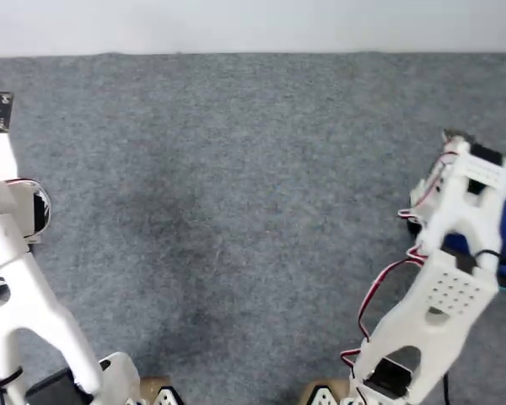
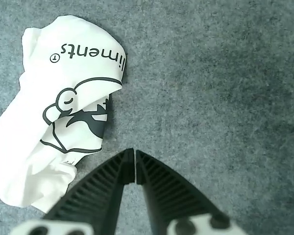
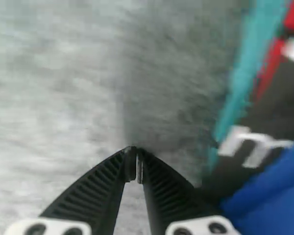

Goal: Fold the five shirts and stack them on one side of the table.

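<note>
One crumpled white shirt (image 2: 36, 129) lies on nubby grey carpet (image 2: 210, 73).

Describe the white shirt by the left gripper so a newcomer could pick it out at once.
On the grey felt table, look beside the left gripper, whose jaws are shut. A crumpled white shirt lies there, not yet folded. Its black cartoon drawing and lettering set it apart from the blue shirt near the right gripper.
</note>
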You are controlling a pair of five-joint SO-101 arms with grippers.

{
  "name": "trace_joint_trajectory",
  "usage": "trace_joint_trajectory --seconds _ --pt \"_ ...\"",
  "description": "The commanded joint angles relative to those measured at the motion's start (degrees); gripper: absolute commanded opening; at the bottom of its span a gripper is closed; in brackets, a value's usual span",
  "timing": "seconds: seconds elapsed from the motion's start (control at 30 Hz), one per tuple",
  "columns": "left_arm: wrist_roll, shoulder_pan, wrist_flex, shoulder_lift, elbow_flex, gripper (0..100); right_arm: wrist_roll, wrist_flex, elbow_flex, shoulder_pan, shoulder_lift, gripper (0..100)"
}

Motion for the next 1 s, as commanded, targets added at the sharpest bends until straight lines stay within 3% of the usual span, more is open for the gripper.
trace_joint_trajectory --seconds 0.0,0.13,0.3,0.77,0.97 --pt "-0.4 0.0 1.1 -2.1 -0.1 1 4.0 2.6 -3.2 5.2 -1.2 0.9" --pt "-0.4 0.2 1.1 -2.1 -0.1 1 9.1 9.5 -3.2 8.0 -5.1 0.9" --pt "-0.4 0.4 1.1 -1.9 -0.1 1 9.5 16.7 -3.2 7.3 -12.2 0.9" --pt "-0.4 0.4 1.1 -2.2 -0.1 1 10.6 20.4 -2.8 -4.1 -26.5 0.9" --pt "-6.1 -0.1 1.1 -2.1 -0.1 1 10.6 20.5 -1.7 -5.0 -36.4 0.9"
